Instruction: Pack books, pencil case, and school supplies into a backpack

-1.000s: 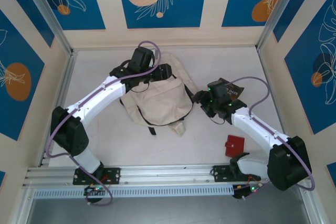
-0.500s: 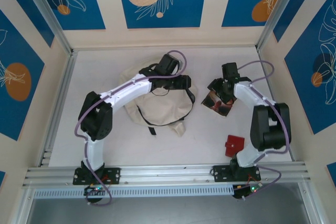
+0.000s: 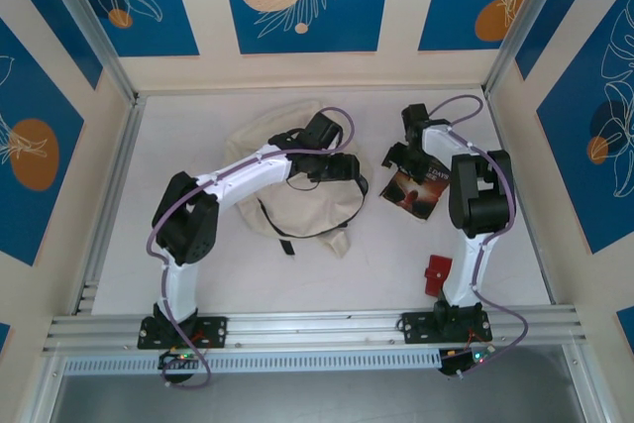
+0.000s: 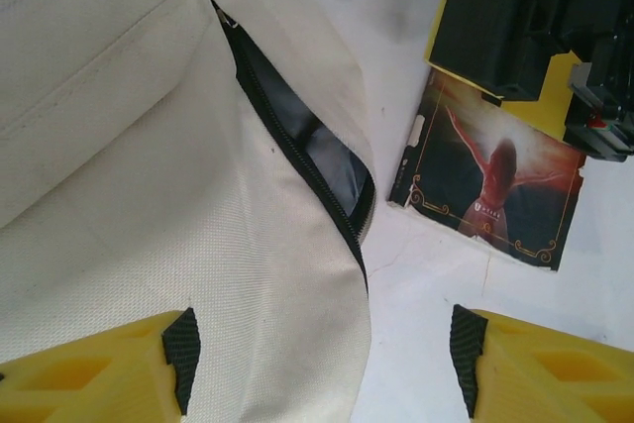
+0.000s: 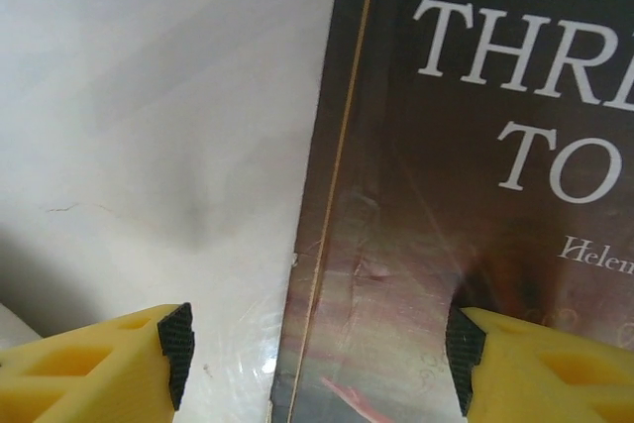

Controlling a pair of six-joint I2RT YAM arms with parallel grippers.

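The cream backpack (image 3: 297, 207) lies flat mid-table, its dark zipper (image 4: 297, 151) gaping at the right edge. My left gripper (image 3: 349, 167) hovers open over that edge, and its black pads (image 4: 181, 352) straddle fabric and bare table. Right of the backpack lies a book. It has a dark cover with a red figure (image 4: 495, 185). My right gripper (image 3: 404, 154) is open, low over the dark book with white print (image 5: 475, 195). The book's left edge runs between its fingers (image 5: 176, 349).
A small red flat item (image 3: 437, 274) lies near the right arm's base, partly behind the arm. I cannot tell whether it is the pencil case or another supply. Metal rails (image 3: 109, 185) and patterned walls close in the table on the left, the right and the back.
My left gripper swung from the backpack's top to its right edge by the zipper. My right gripper moved down to the book's left edge.
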